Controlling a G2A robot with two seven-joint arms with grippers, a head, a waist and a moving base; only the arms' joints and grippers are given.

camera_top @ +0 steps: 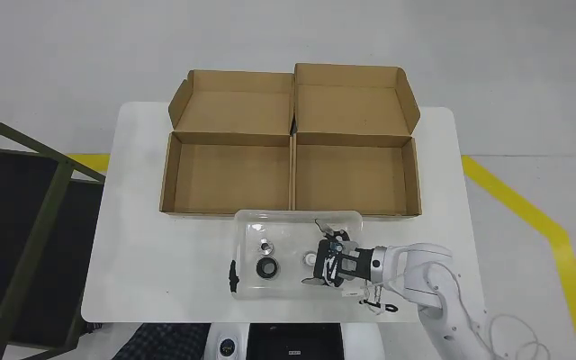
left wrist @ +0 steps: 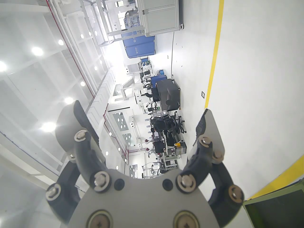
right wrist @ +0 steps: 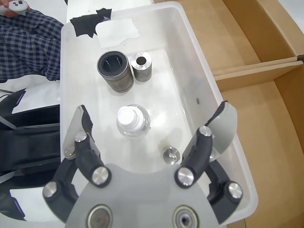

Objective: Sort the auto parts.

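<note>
A clear plastic bin at the table's front holds the parts. Inside stand a dark linear bearing and a steel bushing side by side. Closer to my right gripper are a white-capped clear part and a small shiny metal piece. The right gripper hangs open over the bin, its fingers either side of the white-capped part and above it, gripping nothing. My left gripper is open and empty, pointing out into the room.
Two open cardboard boxes sit side by side behind the bin, flaps up; both look empty. Black tape and a white paper scrap stick to the bin's end wall. Bare table lies left of the bin.
</note>
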